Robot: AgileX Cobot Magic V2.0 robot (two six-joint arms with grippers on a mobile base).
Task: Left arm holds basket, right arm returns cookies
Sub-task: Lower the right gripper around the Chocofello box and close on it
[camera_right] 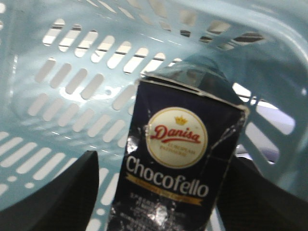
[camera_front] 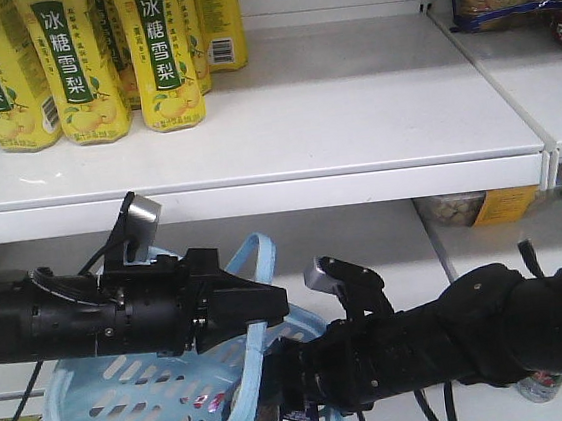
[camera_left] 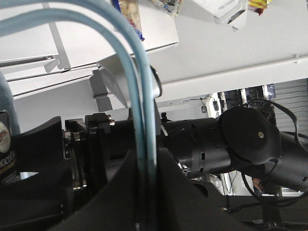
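A: The basket (camera_right: pixel 120 31)?
B: Glossy, smooth light-blue plastic.
A: And the cookie box (camera_right: pixel 175 163)?
B: Shiny cardboard, scuffed at the edges. The shelf (camera_front: pixel 351 113) looks like matt white painted metal, perhaps.

Yellow cartons (camera_front: pixel 85 65) on white shelf (camera_front: pixel 351 113)

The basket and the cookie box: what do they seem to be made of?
The basket looks like moulded plastic, light blue and slightly glossy: slotted walls with highlights. The cookie box seems printed cardboard with a glossy coat: creased edges, a worn top corner and reflections on the dark print.
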